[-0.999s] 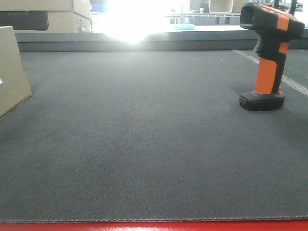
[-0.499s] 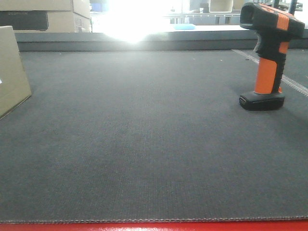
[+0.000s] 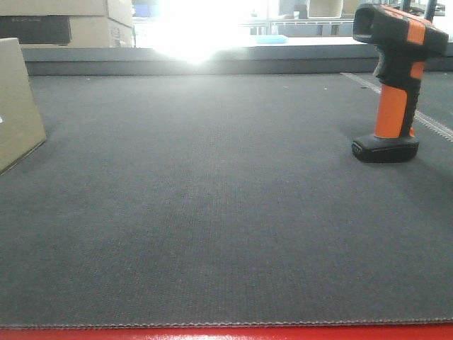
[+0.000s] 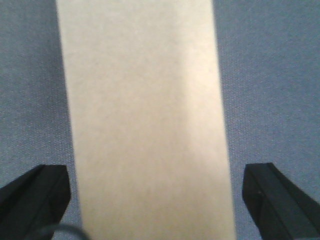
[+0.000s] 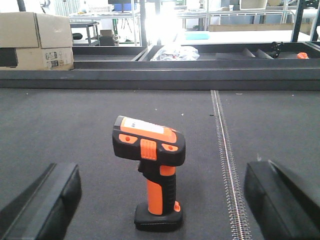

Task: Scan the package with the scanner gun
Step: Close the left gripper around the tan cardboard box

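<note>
The tan package (image 3: 18,106) stands at the far left edge of the front view, cut off by the frame. The left wrist view looks straight down on its plain top face (image 4: 145,120); my left gripper (image 4: 156,200) is open, its two dark fingers straddling the box with a gap of mat on each side. The scanner gun (image 3: 395,81) stands upright on its black foot at the right of the dark mat. In the right wrist view the scanner gun (image 5: 152,170) sits a little ahead, centred between the wide-apart fingers of my open right gripper (image 5: 162,205), untouched.
A zipper seam (image 5: 227,165) runs along the mat just right of the scanner. A raised dark ledge (image 3: 212,60) borders the far side. Stacked cardboard boxes with a dark band (image 5: 35,40) sit beyond it at the back left, with shelving and strong glare behind.
</note>
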Controlling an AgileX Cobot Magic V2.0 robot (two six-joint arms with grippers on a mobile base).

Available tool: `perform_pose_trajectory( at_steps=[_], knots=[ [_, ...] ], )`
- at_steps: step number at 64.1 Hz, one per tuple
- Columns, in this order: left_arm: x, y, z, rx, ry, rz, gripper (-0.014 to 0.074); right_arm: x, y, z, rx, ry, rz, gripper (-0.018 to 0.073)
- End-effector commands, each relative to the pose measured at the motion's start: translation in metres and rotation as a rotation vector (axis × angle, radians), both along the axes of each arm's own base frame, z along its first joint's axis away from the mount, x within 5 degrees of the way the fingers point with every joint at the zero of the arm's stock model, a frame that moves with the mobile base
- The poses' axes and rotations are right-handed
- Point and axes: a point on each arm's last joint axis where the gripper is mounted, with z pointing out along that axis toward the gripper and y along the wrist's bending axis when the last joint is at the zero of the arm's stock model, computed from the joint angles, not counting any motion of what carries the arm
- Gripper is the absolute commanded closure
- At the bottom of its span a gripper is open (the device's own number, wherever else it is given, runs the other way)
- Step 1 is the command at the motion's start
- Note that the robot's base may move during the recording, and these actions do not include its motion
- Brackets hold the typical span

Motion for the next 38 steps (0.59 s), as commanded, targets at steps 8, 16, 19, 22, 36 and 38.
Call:
perform_pose_trajectory(
  at_steps=[8, 16, 19, 22, 36, 38],
  knots=[
    [0.003, -0.001, -0.002, 0.002, 0.003, -0.007, 0.0069, 0.001, 0.0, 0.003, -0.008, -0.014, -0.001, -0.001],
    [0.002, -0.001, -0.001, 0.001, 0.015, -0.007, 0.0351, 0.001, 0.0, 0.003, -0.008, -0.014, -0.001, -0.001],
    [0.002, -0.001, -0.001, 0.001, 0.019, -0.007, 0.0499, 0.001, 0.0, 0.003, -0.008, -0.014, -0.001, -0.001],
    [0.001, -0.001, 0.0, 0.0, 0.023, -0.008, 0.0661, 0.001, 0.0, 0.003, -0.008, -0.014, -0.001, -0.001],
    [-0.007, -0.008, 0.016, -0.062, -0.02, -0.006, 0.0708, 0.001, 0.002, 0.003, -0.008, -0.014, 0.021, -0.001],
    [-0.01, -0.01, 0.022, -0.087, -0.039, -0.006, 0.0708, 0.001, 0.003, 0.003, -0.008, -0.014, 0.026, -0.001]
  ],
)
